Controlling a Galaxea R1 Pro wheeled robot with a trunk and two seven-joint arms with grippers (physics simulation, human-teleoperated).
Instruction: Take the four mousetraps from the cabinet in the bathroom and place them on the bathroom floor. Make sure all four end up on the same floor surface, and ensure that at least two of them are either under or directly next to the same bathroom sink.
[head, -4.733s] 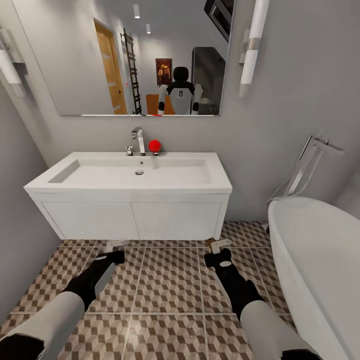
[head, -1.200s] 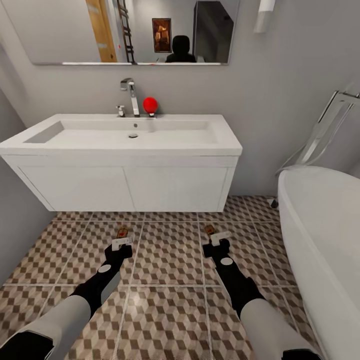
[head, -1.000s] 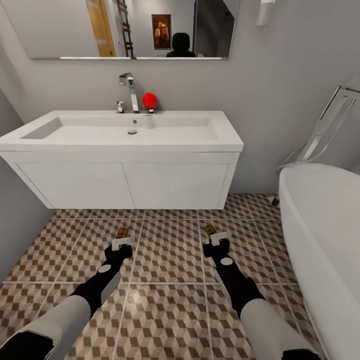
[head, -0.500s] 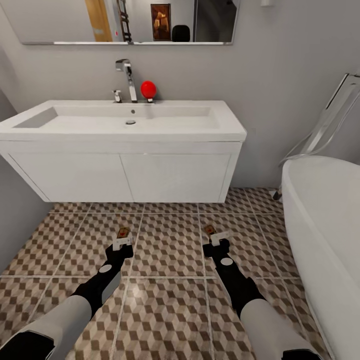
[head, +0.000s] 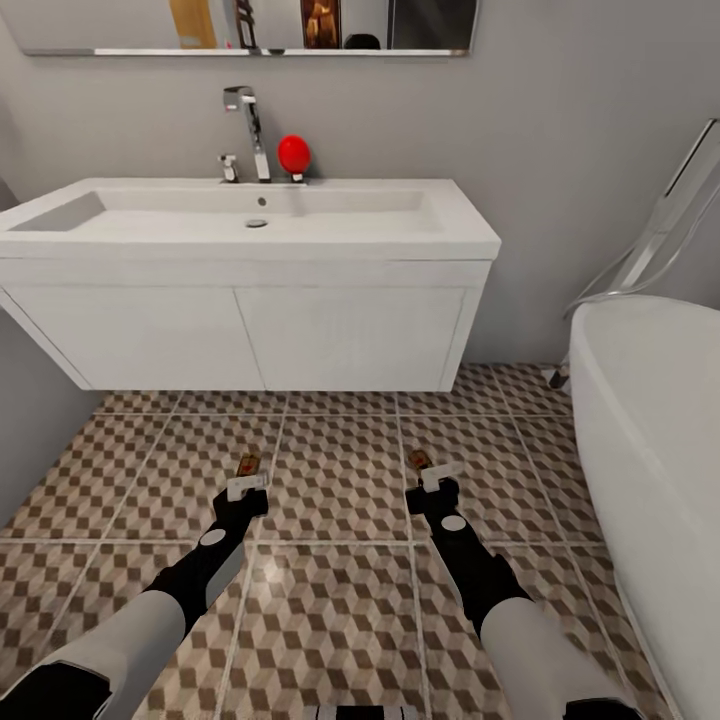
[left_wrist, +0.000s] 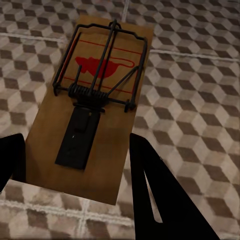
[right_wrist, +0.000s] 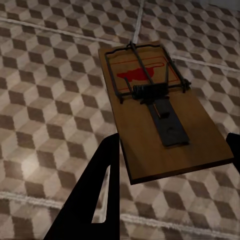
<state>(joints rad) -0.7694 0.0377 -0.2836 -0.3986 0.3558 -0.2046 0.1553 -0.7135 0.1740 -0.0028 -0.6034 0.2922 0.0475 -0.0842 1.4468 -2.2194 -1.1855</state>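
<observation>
Two mousetraps are held low over the bathroom floor (head: 340, 480), in front of the bathroom sink (head: 250, 258). My left gripper (head: 246, 487) is shut on one mousetrap (head: 246, 465). In the left wrist view that tan board (left_wrist: 95, 80), with its wire and red mark, sits between the black fingers (left_wrist: 150, 195) of the left gripper (left_wrist: 75, 145). My right gripper (head: 437, 478) is shut on the other mousetrap (head: 419, 460). The right wrist view shows this board (right_wrist: 145, 85) clamped in the right gripper (right_wrist: 174, 142) over the tiles. The cabinet is in view.
The white wall-hung vanity (head: 300, 335) leaves a gap above the floor. On the basin stand a chrome faucet (head: 245, 120) and a red ball (head: 293, 153). A white bathtub (head: 650, 420) borders the floor on the right. A grey wall (head: 30, 420) closes the left side.
The whole view has shifted: the sink and mirror now sit higher in the picture, so the camera has moved lower. Both grippers stay shut on their mousetraps, at the same spots in the picture.
</observation>
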